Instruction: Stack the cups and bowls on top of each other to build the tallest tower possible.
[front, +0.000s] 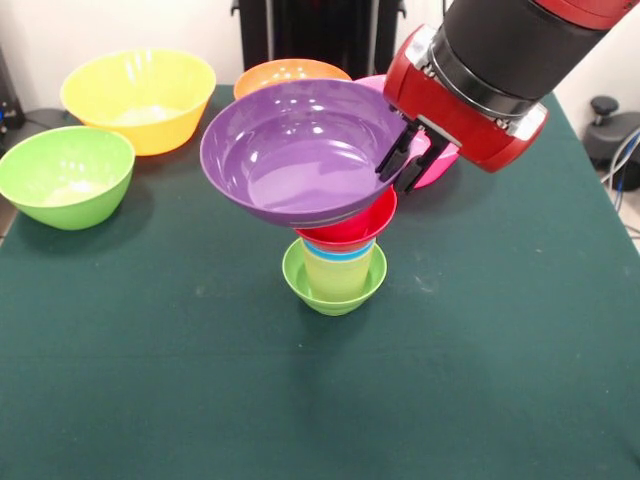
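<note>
While the purple bowl (300, 150) sits tilted atop the tower (335, 262) at the centre of the frame, you have the jaws (404, 160) pinching its right rim, one finger inside the bowl and one outside. Below it you can see the small red bowl (350, 228), a blue cup edge (338, 254) and a pale yellow cup (338, 275) nested in the small lime-green bowl (333, 290) standing on the counter (480, 380). What matters for you is that the bowl's centre lies left of the jaws and left of the tower's axis, with its left rim lower; it probably needs levelling before release. Your remaining bowls wait toward the upper left: large yellow (140, 95), large green (65, 175), orange (290, 72), and pink (440, 165) behind the gripper.
</note>
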